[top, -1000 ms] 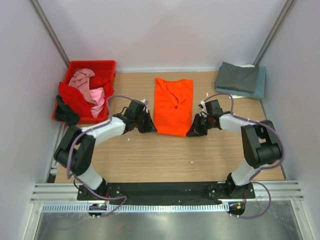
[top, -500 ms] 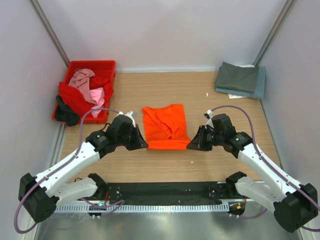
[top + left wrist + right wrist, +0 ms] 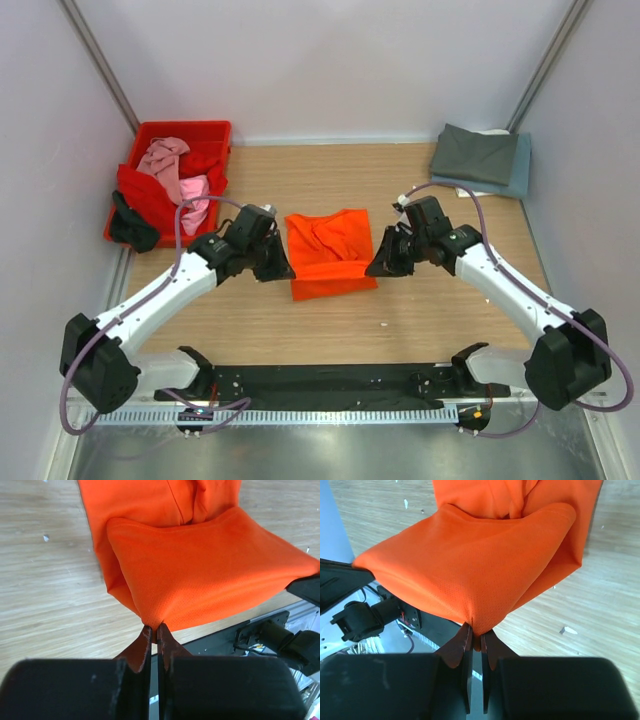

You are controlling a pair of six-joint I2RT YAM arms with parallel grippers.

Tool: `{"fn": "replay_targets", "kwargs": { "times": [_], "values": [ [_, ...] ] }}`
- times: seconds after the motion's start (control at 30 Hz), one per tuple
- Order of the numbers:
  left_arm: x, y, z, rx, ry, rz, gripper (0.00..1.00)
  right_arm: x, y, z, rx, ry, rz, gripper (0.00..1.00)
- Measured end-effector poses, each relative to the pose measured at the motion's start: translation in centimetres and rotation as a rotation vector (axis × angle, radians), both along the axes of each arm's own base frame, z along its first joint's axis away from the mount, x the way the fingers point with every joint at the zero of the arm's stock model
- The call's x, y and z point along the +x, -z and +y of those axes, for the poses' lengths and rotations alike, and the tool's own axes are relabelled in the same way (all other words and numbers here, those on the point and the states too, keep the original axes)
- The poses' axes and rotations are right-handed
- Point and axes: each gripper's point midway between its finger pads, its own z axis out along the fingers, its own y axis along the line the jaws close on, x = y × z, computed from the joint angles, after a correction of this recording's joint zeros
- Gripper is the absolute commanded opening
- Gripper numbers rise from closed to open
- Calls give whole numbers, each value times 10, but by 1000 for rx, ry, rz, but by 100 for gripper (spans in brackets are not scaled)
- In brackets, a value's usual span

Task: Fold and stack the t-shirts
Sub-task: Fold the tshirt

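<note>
Tabletop [image 3: 330, 320], red crate [image 3: 185, 127] holding crumpled t-shirts [image 3: 165, 158]

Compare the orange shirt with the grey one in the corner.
The orange shirt is half folded, its edge pinched by the left gripper and right gripper; the grey shirt lies folded, untouched. The orange shirt sits centrally; the grey shirt rests on a blue one. Both are plain cloth.

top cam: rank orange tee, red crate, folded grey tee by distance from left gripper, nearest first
1. orange t-shirt: mid-table, its corner pinched in the left gripper.
2. red crate: far-left corner.
3. dark grey t-shirt: folded, far-right corner.
</note>
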Motion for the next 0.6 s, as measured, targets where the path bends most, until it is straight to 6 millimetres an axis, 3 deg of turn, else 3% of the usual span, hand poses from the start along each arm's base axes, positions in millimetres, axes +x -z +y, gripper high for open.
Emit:
{"fn": "replay_targets", "kwargs": {
  "times": [0.17,0.23,0.3,0.33,0.37,0.4,0.43,0.5,0.53,0.6],
  "values": [
    [30,-4,4,-8,-20,24,6,22,12,1,-30,-2,44,1],
    [48,-2,5,-12,-32,41,7,47,15,0,-42,18,50,3],
    [78,3,3,-18,-49,73,18,78,15,0,-51,44,46,5],
    [97,7,4,-14,-61,96,55,107,17,1,-59,62,47,38],
    [122,10,3,-11,-70,94,69,133,20,2,-64,76,46,63],
    [154,15,2,-10,-87,81,75,169,22,5,-69,92,30,77],
    [184,24,4,0,-101,86,95,208,25,6,-79,105,7,99],
    [243,33,1,9,-113,84,97,279,34,9,-88,127,-74,100],
    [277,40,1,18,-120,62,97,302,39,8,-93,134,-103,100],
    [319,54,5,40,-132,28,98,317,49,0,-109,142,-114,100]
  ]
}}
